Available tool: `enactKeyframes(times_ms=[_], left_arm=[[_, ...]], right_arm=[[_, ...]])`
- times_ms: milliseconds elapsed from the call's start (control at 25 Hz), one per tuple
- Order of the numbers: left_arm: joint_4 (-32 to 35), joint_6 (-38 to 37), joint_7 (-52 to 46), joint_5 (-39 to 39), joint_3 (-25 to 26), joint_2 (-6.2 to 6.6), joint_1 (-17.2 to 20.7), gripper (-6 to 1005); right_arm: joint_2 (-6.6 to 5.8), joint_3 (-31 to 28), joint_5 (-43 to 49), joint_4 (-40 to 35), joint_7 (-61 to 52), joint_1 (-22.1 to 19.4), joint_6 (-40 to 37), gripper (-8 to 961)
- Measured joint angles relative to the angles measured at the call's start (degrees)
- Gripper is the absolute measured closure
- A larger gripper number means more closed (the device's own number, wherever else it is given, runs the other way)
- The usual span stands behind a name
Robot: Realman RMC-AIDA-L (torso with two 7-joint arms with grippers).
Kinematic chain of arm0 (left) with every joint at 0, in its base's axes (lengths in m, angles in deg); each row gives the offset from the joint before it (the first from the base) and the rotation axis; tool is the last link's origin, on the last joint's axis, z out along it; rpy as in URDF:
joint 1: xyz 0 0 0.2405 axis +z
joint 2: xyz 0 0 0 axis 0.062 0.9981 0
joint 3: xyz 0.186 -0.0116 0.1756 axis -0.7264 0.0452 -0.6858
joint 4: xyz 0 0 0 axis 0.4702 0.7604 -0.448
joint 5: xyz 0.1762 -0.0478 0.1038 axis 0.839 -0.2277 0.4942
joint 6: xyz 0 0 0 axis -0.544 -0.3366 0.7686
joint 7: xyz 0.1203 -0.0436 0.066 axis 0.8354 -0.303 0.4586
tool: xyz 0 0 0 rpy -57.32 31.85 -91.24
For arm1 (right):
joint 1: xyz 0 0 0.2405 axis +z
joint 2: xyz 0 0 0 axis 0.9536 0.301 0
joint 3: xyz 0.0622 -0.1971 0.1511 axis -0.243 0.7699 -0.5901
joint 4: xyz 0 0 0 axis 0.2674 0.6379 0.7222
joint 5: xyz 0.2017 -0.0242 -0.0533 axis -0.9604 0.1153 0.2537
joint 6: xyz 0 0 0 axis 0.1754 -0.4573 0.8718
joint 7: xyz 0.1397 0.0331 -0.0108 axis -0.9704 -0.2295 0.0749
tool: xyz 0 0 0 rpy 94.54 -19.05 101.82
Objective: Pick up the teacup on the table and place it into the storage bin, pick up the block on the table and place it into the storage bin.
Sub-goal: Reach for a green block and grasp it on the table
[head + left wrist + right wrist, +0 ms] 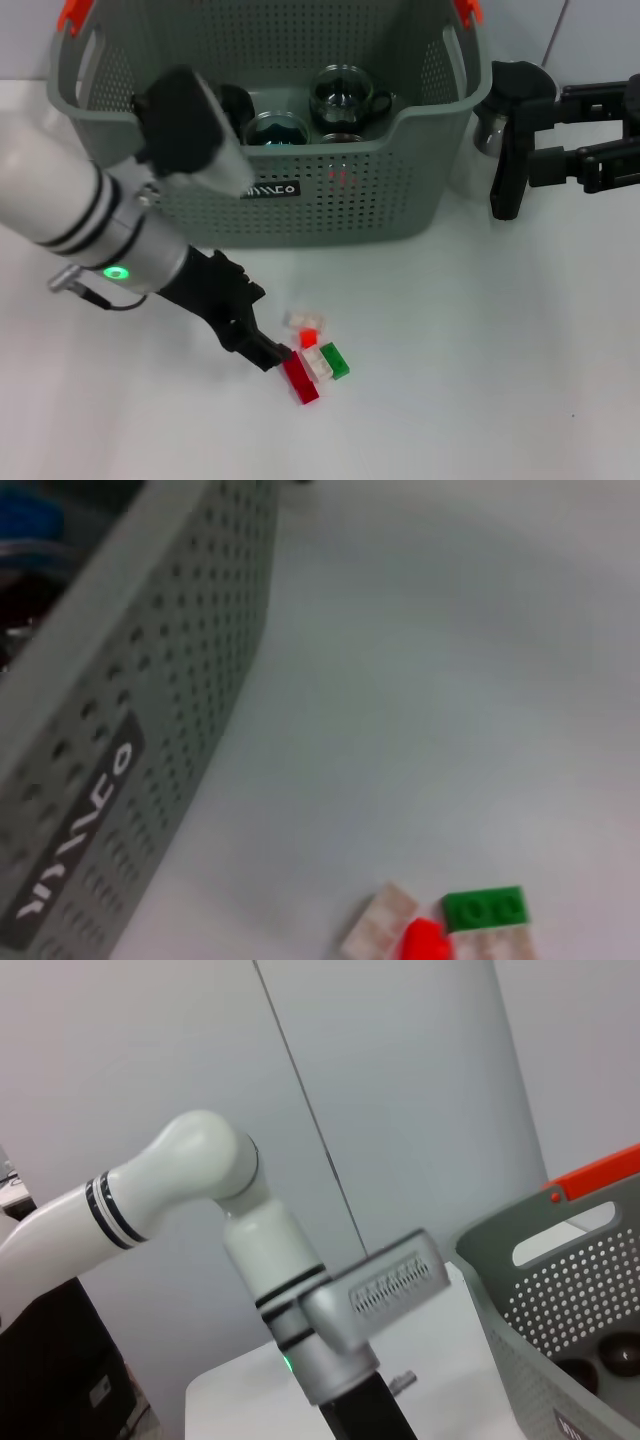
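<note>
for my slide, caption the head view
Left claw reaches the blocks before the storage bin holding teacups.

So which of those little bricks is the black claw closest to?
The long dark-red block: the left gripper sits right beside its far end. The green block and white blocks lie farther off.

White arm (50, 205) with black bands, silver wrist, green light (118, 272), and black end effector (262, 352).
</note>
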Motion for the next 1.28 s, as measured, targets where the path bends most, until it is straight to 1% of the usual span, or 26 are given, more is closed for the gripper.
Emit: enactKeyframes(times_ms=[120,160,200,280,320,400,480,560,640,760,880,1000,1120,1280], left_arm=[[2.3,-4.6,2.6,-3.8,5.2,-0.03,1.0,110],[2.6,-7.0,4.2,-6.2,8.4,0.01,1.2,110],[2.6,-8.5,5.3,-7.7,10.2,0.06,1.3,111],[1.5,-14.5,10.8,-14.3,18.5,0.18,1.7,111],[0.7,-16.4,12.6,-16.6,21.8,0.26,1.9,112],[-3.0,-20.6,17.4,-21.8,29.9,0.61,2.0,113],[-6.5,-22.9,20.8,-25.2,34.6,1.06,2.1,114],[-10.9,-24.7,24.7,-28.8,38.0,1.54,2.7,115],[-12.9,-25.3,27.2,-31.1,39.1,1.7,3.6,116],[-13.9,-25.6,29.6,-34.5,40.5,1.45,5.4,114],[-15.3,-25.9,30.9,-37.6,42.2,1.19,7.1,110],[-16.7,-26.3,34.4,-39.3,43.1,0.61,8.9,107],[-17.3,-26.6,38.2,-39.3,42.8,0.14,9.7,103],[-18.3,-26.8,39.8,-36.7,41.5,0.3,9.3,108]], right_arm=[[-0.01,0.0,0.0,0.0,0.0,0.1,0.0,53],[-0.05,0.0,0.0,0.0,0.1,0.1,0.0,53],[-0.11,0.1,-0.1,0.0,0.1,0.1,0.0,53],[-0.2,0.3,-0.2,0.0,0.1,0.0,-0.1,54],[-0.23,0.4,-0.3,0.0,0.2,-0.2,-0.1,54],[-0.24,0.8,-0.3,0.0,0.6,-0.4,-0.1,55],[-0.3,1.5,-0.2,0.1,1.0,-0.6,-0.2,57],[-0.55,2.6,0.4,0.5,1.1,-0.7,-0.2,58],[-0.77,4.0,1.4,0.6,1.1,-0.8,-0.1,59],[-0.81,6.5,3.8,0.7,1.4,-0.7,-0.2,59],[-0.41,7.9,6.3,0.8,2.0,-0.4,-0.1,59],[0.76,8.8,9.1,0.9,3.3,0.1,0.0,58],[1.98,9.0,12.5,1.0,4.4,1.0,0.5,58],[3.22,9.2,17.8,2.7,4.9,3.3,2.3,58]])
